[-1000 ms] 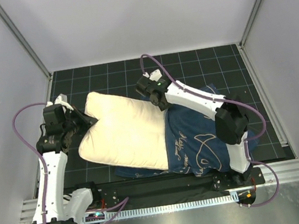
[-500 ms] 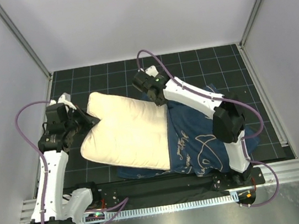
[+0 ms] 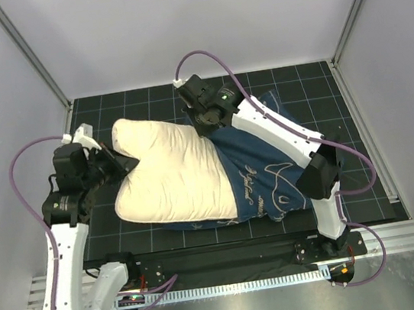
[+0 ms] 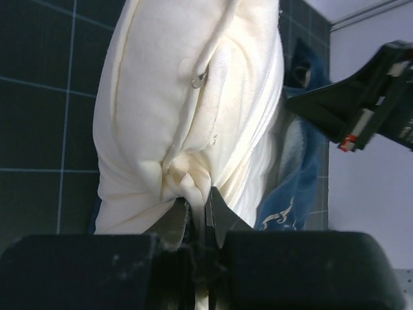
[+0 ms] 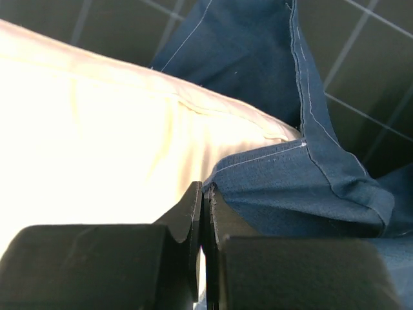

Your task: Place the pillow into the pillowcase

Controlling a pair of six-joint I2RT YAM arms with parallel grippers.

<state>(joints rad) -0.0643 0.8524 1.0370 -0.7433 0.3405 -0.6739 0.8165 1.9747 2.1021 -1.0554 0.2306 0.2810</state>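
The cream-white pillow [image 3: 175,175] lies in the middle of the dark gridded mat, its right end inside the navy-blue pillowcase [image 3: 271,173] with white line drawings. My left gripper [image 3: 125,163] is shut on a bunched fold at the pillow's left edge, seen in the left wrist view [image 4: 201,197] with the pillow [image 4: 187,97] rising away from it. My right gripper [image 3: 204,122] is shut on the pillowcase's hemmed edge [image 5: 258,161] at the pillow's far side, seen in the right wrist view [image 5: 208,194] with the pillow [image 5: 97,161] beside it.
The black gridded mat [image 3: 145,102] covers the table between white walls. A metal rail [image 3: 233,282] runs along the near edge by the arm bases. Purple cables loop from both arms. The right arm [image 3: 281,133] reaches across above the pillowcase.
My right gripper has moved up and to the left with the pillowcase edge. The left arm has lifted slightly, and the pillow has shifted away from me.
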